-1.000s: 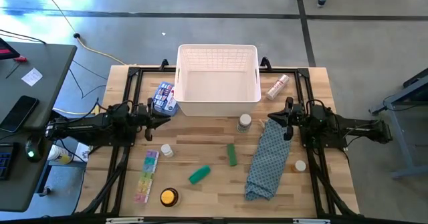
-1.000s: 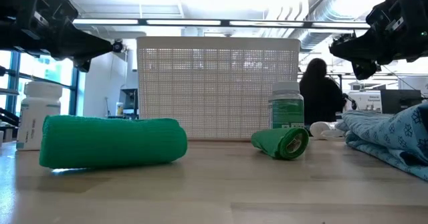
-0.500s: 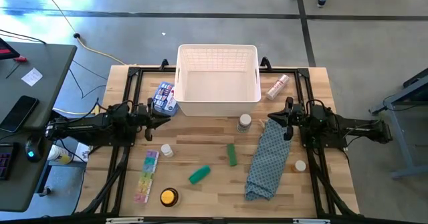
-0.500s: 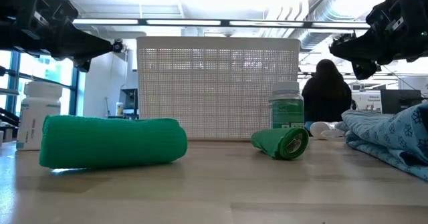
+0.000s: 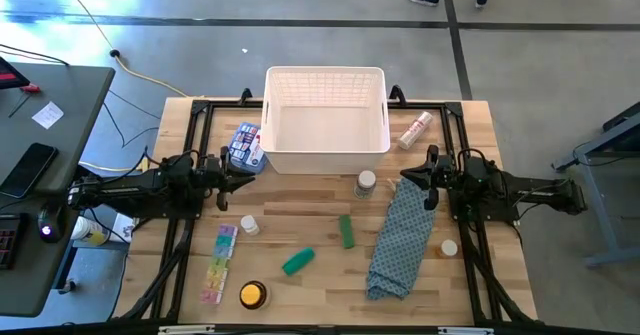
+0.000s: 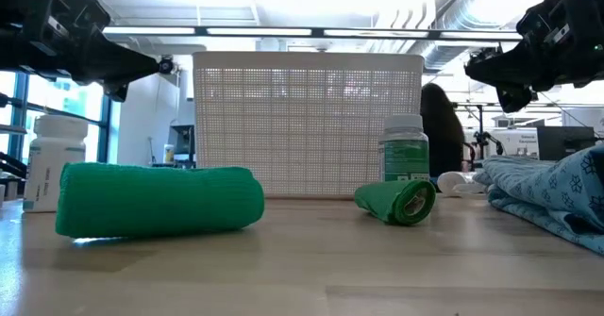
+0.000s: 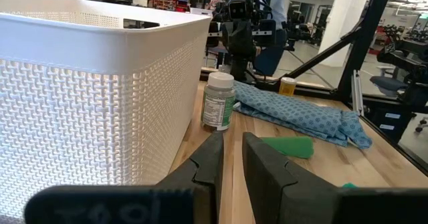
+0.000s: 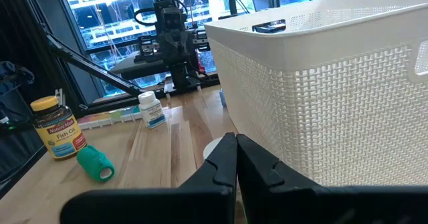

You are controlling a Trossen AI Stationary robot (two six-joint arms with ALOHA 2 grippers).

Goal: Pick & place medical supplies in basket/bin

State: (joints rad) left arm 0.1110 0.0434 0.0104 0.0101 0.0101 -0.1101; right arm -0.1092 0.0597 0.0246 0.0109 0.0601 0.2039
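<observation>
The white lattice basket (image 5: pixel 325 73) stands at the table's far middle. The supplies lie around it: a red-cross pack (image 5: pixel 245 145) at its left, a pinkish tube (image 5: pixel 415 130) at its right, a white-capped bottle (image 5: pixel 366 183) in front. Nearer lie two green tubes (image 5: pixel 346 231) (image 5: pixel 298 261), a small bottle (image 5: pixel 248 225), a rainbow pill strip (image 5: pixel 218 263) and a yellow-capped dark bottle. My left gripper (image 5: pixel 252 172) (image 7: pixel 231 144) hangs level left of the basket, fingers a narrow gap apart and holding nothing. My right gripper (image 5: pixel 405 175) (image 8: pixel 235 140) hangs level on the right, shut and empty.
A long blue patterned cloth (image 5: pixel 402 237) lies from under my right gripper toward the near edge, with another small bottle (image 5: pixel 449 247) at its right. Black frame rails (image 5: pixel 190 145) run along the table's sides. A person moves in the room behind the table.
Both arms have kept still and nothing on the table has moved. Only a person in the room behind has walked about.
</observation>
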